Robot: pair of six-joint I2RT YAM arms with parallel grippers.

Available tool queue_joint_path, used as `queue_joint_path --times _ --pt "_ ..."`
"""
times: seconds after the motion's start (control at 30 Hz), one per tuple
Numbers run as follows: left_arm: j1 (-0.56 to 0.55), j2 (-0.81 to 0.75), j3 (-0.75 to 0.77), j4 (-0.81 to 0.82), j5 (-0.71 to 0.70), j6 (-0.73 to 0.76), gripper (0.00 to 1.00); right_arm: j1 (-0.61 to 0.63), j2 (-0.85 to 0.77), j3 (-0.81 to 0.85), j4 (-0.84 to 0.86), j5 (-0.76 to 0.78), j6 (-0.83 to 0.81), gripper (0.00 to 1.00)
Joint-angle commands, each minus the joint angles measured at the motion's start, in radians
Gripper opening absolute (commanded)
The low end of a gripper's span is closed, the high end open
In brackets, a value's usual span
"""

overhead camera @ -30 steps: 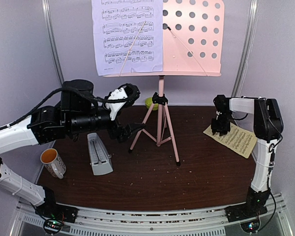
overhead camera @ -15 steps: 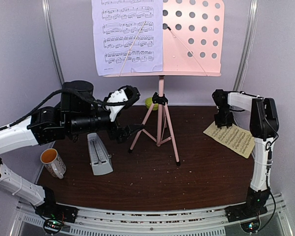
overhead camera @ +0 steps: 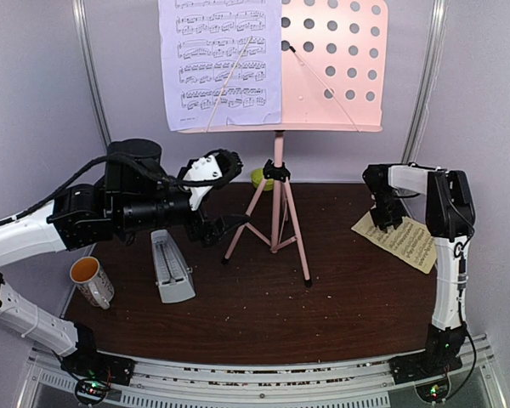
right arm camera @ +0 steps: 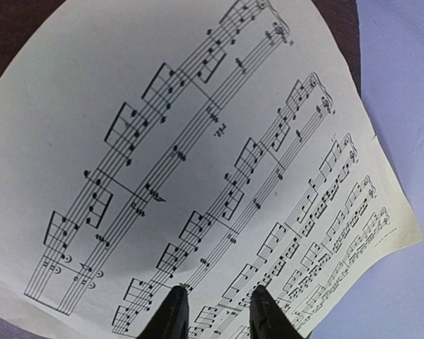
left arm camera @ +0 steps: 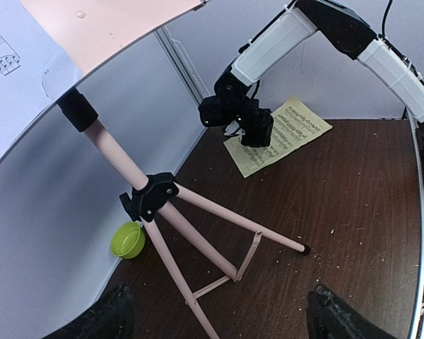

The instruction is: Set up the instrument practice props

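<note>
Claws: left claw (left arm camera: 219, 321) wide open, empty | right claw (right arm camera: 218, 312) narrowly parted, tips on pale-yellow page (right arm camera: 198, 141)

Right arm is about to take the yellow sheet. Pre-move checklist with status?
1. right tool over the pale-yellow sheet: ok.
2. Sheet pinched: not ok; the jaws stand apart and paper shows between them.
3. Fingertips touching the paper: cannot tell.
4. Free room on the stand desk: ok; the right half is bare and the lavender page fills the left half.
5. left tool out of the way: ok; it is open, empty and across the table from the sheet.
</note>
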Motion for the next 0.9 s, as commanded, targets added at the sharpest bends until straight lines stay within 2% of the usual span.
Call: queue_joint_path --times 0.0,0.2,0.33,0.83,0.87 --pt "0.015 -0.006 -0.002 0.036 0.002 0.014 0.86 0.025 0.013 0.001 -0.027 0.004 -0.021 0.27" --pt "0.031 0.002 -0.002 0.052 0.012 0.029 0.86 0.053 0.056 0.02 -0.105 -0.099 -0.02 0.26" --pt "0.043 -0.002 -0.01 0.065 0.018 0.035 0.86 0.079 0.067 0.025 -0.139 -0.117 -0.009 0.17" --pt "0.062 -0.003 -0.03 0.105 0.027 0.031 0.86 0.022 -0.033 -0.055 -0.115 -0.271 -0.011 0.15" --pt "0.062 0.0 -0.029 0.107 0.029 0.031 0.86 0.018 -0.041 -0.061 -0.106 -0.337 -0.01 0.15"
